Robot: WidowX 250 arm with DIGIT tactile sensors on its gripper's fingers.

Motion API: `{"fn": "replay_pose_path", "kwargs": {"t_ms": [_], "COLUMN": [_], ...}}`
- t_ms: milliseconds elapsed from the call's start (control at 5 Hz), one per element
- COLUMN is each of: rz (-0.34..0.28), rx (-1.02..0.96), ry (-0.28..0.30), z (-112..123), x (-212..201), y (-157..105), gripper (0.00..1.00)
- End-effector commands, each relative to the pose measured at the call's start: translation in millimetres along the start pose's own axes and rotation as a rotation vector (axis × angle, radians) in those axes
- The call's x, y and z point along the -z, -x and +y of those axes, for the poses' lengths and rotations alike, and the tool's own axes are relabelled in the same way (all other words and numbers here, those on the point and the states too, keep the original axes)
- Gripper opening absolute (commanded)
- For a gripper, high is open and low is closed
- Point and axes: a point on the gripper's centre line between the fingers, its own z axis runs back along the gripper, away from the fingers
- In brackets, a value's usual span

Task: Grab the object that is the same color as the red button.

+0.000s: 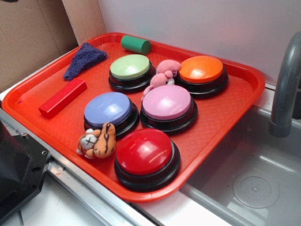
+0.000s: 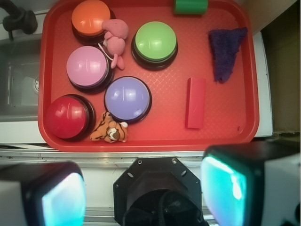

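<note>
**End effector spread wide, off the tray; red block lying free ahead**

Fingers of the end effector fill the bottom of the wrist view, pads set far apart, nothing between them: released. It hangs over the counter edge, short of the red tray.

Red block lies flat on the tray, lengthwise away from the wrist camera, ahead of the right-hand finger and apart from it. Nothing touches it. In the exterior view the block sits near the tray's left rim, below the purple cloth.

Red button stands at the tray's near corner by the sink, across the tray from the block. Between them: blue button, with a small tiger toy just beside it, possibly touching; hard to tell.

Farther back: pink button, green button, orange button, a pink plush toy among them, green cylinder on its side at the far rim.
</note>
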Motion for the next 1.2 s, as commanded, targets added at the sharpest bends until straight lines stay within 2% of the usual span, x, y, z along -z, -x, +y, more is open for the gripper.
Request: {"fn": "replay_pose_path", "kwargs": {"t_ms": [0,400,600,1000], "rz": [0.0,-0.02,-0.029,-0.031], "rx": [0.0,-0.055,-0.121,-0.233], "ry": [0.0,0.01,-0.047,-0.089], "z": [0.0,40.6,58.6,85.4], "x": [0.0,45.1,73.1,129.8], "y": [0.0,-17.0,-24.5,-35.3], "gripper": [1.0,1.0,1.0,1.0]}}
